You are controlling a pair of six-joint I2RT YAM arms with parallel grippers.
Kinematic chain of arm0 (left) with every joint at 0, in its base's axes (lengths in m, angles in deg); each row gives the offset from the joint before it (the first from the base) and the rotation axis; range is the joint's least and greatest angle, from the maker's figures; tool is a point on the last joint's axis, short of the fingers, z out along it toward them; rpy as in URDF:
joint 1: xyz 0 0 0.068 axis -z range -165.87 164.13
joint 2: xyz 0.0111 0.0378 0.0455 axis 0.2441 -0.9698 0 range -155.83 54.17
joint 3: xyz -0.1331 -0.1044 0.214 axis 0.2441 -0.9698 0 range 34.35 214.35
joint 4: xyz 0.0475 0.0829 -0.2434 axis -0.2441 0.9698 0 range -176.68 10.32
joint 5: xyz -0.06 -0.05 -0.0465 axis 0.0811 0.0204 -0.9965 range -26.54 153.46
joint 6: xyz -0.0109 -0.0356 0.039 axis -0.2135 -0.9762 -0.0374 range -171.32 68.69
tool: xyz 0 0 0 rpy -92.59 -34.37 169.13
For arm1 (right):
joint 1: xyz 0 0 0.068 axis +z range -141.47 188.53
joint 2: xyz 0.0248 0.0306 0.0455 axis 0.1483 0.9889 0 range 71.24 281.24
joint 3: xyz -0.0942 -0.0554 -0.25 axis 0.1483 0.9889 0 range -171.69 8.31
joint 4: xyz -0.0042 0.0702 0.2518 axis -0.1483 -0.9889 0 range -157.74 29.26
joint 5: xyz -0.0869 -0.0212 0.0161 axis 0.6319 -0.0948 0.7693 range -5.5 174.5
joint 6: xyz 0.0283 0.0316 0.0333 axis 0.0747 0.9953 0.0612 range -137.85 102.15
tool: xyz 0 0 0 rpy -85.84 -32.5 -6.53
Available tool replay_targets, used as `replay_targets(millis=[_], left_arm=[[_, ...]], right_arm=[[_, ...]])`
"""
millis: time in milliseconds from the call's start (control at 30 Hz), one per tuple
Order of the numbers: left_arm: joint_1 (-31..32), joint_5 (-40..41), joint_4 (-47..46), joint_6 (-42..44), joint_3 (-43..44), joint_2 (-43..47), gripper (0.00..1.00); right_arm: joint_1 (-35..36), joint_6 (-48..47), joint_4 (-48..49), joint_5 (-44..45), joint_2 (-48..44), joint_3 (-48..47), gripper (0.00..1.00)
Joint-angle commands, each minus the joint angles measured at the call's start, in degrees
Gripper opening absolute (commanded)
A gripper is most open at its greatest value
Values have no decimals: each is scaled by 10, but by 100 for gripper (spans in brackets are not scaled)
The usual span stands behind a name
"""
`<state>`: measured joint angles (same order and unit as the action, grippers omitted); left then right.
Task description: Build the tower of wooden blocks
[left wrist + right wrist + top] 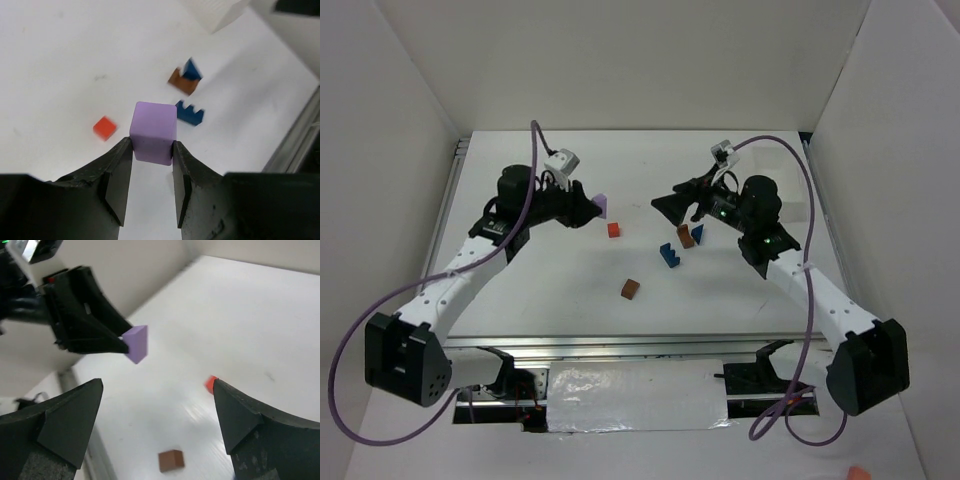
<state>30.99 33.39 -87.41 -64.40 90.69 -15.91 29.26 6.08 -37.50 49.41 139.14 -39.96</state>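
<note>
Two grippers face each other: the left gripper [152,145] pinches a raised purple cube [153,125], the right gripper [157,385] gapes wide, empty. Ahead and right of the left one, nearer the right, a brown block [179,83] sits with a blue wedge [191,70] against it. Only the left wrist view shows both pads [117,175] flat on the cube's sides.

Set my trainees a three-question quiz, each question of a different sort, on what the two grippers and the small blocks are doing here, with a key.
1. True or false: the left gripper is shut on the purple block.
2. The right gripper is: A shut with nothing in it; B open and empty; C shut on a block.
3. What colour is the notched block lying on the table?
Key: 1 true; 2 B; 3 blue.
</note>
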Motion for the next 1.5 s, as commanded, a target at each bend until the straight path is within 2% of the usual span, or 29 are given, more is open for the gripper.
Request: replay_targets(millis=[0,133,267,333,433,567,700,867,1033,1267,1333,1467], left_arm=[[17,97,141,71,30,-56,0],[83,243,189,96,49,-107,0],[120,297,194,121,47,-143,0],[128,340,202,105,54,-166,0],[130,347,219,92,68,-203,0],[165,398,224,94,70,-246,0],[193,394,211,116,66,-263,0],[194,366,199,153,65,-276,0],[194,354,196,151,58,-275,0],[194,383,209,136,71,-300,0],[194,387,210,115,76,-306,6],[194,384,206,112,82,-313,8]], right_arm=[[15,-119,-258,243,-42,-42,100],[4,-120,-335,315,-52,-51,100],[-3,-115,-370,367,-48,-46,100],[-4,-112,-386,389,-42,-44,100],[-4,-105,-407,404,-34,-40,100],[-3,-106,-413,423,-25,-40,100],[-3,-107,-413,426,-22,-38,100],[-2,-108,-421,425,-22,-41,100],[-3,-108,-427,428,-18,-45,100],[1,-107,-437,439,-11,-49,100],[2,-107,-439,442,-11,-50,100],[3,-109,-442,451,-8,-49,100]])
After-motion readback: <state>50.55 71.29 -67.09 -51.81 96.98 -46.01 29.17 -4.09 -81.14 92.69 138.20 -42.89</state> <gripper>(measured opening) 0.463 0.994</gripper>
